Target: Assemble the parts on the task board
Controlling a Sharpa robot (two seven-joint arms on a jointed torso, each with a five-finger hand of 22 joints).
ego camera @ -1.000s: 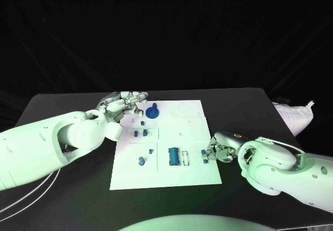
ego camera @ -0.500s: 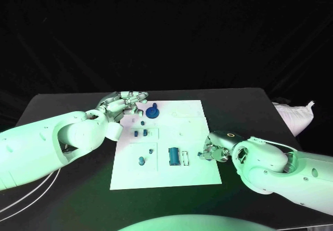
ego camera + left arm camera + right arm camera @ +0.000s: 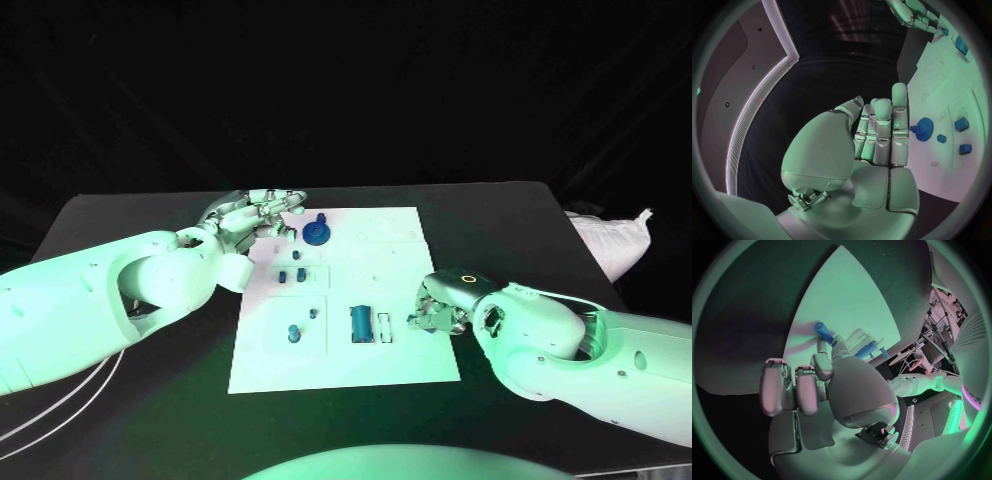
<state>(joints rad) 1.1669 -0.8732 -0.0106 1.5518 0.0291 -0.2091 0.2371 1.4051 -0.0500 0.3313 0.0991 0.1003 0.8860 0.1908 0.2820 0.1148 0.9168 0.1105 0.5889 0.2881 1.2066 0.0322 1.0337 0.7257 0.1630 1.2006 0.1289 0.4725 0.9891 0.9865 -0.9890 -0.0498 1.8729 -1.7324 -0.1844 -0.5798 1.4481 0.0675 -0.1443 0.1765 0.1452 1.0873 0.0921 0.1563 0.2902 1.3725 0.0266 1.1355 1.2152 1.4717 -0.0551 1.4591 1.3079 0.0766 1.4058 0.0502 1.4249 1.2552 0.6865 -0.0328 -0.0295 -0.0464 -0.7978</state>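
the right hand point(image 3: 440, 315) pinches a small blue peg point(image 3: 822, 330) over the task board point(image 3: 397, 265), seemingly about to seat it; the left hand point(image 3: 257, 215), fingers loosely curled and holding nothing, hovers near the blue gear point(image 3: 317, 235).

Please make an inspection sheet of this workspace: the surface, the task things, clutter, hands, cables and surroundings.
Surface: black table, task board lies in its middle.
Task things: blue gear-like part at the board's far end; small blue parts mid-board; blue block near its near end.
Clutter: nothing seen.
Hands: left hand beside the board's far left corner, holds nothing; right hand at the board's right edge, pinches a small blue peg.
Cables: white cables under the left arm.
Surroundings: dark backdrop; white bag at the right.
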